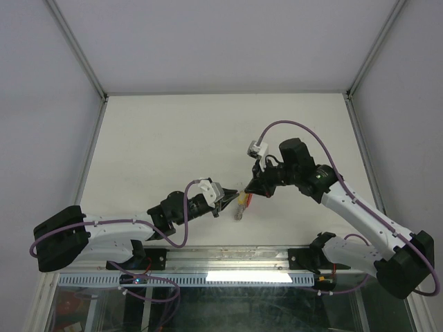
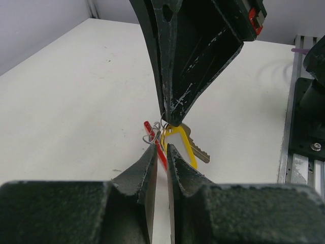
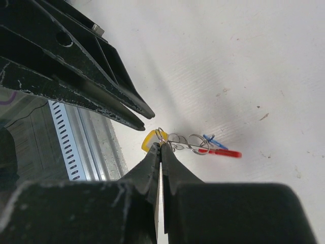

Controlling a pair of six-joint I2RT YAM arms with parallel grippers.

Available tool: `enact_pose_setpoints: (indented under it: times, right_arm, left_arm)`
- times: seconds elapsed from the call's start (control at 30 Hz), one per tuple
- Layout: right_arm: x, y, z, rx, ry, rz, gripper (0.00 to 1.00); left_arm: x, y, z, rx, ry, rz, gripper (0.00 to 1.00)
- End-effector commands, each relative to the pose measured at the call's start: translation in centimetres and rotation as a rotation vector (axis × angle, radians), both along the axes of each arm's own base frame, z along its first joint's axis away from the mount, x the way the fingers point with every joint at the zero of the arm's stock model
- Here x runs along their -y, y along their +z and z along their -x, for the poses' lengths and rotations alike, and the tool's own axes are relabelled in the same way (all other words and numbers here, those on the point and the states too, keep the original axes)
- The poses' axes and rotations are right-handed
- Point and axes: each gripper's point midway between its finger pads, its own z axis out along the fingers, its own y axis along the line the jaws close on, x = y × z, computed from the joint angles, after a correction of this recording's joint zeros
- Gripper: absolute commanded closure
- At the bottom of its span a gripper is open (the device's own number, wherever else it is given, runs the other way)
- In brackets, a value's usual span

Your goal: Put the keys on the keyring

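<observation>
Above the bench point(image 1: 173, 138) the left hand point(image 1: 232, 196), parted a sliver, grips nothing just beside the keyring point(image 3: 223, 152), whose ring, yellow key point(image 2: 182, 145) against it, is pinched by the clenched right hand point(image 3: 160, 150), blue key point(image 3: 210, 138) alongside.

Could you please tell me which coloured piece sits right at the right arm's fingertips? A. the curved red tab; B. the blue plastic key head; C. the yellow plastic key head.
C: the yellow plastic key head shows beside the shut right gripper, whose fingers seem to pinch it; the curved red tab and blue plastic key head lie farther off.
</observation>
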Motion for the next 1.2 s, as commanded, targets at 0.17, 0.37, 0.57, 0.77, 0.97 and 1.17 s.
enact_pose_setpoints:
  times: [0.17,0.37,0.57,0.77,0.97,1.17]
  right_arm:
    - [-0.8,5.0,-0.1,0.115,0.052,-0.103,1.0]
    - [-0.4,3.7,0.6,0.095,0.1,-0.061,1.0]
    - [-0.8,3.1,1.0,0.083,0.133,-0.069,1.0]
    - [-1.4,3.3,0.8,0.085,0.15,-0.089,1.0]
    - [-1.2,3.0,0.1,0.105,0.122,-0.065,1.0]
    - [-0.9,2.2,0.0,0.102,0.114,-0.034,1.0]
  left_arm:
    - [-0.4,1.9,-0.2,0.025,0.025,0.052,0.85]
    - [-0.2,2.5,-0.3,0.035,0.028,0.062,0.83]
    - [0.0,2.1,-0.2,0.03,0.017,0.048,0.83]
    - [0.6,1.5,0.2,0.014,-0.015,0.039,0.83]
    - [0.7,1.5,0.5,0.012,-0.035,0.03,0.83]
    - [0.2,1.7,0.4,0.016,-0.022,0.02,0.77]
